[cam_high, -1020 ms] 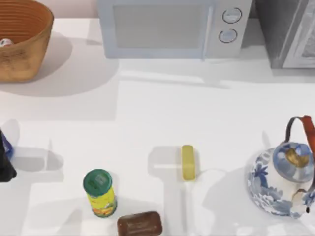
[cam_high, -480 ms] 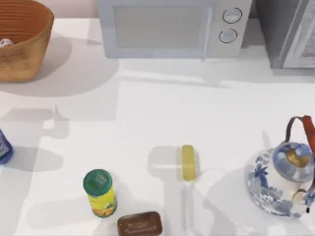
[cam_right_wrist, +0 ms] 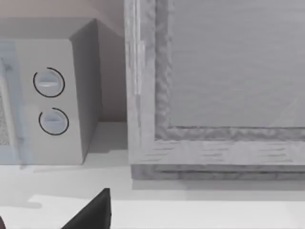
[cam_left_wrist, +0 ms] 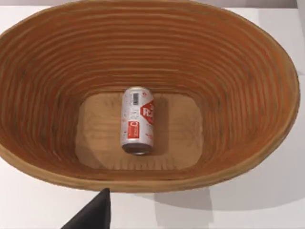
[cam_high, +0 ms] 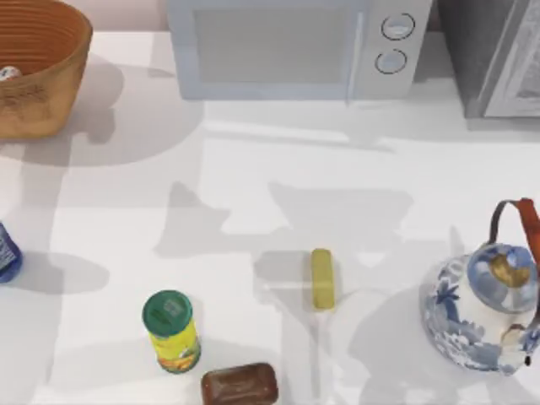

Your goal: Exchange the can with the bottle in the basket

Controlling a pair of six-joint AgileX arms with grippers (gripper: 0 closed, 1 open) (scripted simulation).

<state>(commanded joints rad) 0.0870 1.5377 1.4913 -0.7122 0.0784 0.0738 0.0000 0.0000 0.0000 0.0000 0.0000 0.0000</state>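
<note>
The left hand (cam_left_wrist: 90, 214) is now looking into the basket (cam_left_wrist: 248, 62) at the can (cam_left_wrist: 137, 119), having left the bottle (cam_high: 7, 251) at the worktop's left edge; I cannot tell its grip.

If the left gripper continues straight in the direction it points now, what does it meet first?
Probably the basket: the left wrist view looks down into it, and the white can with red marks lies on its side on the floor. Whether the near rim or the can comes first, depth leaves unclear.
</note>
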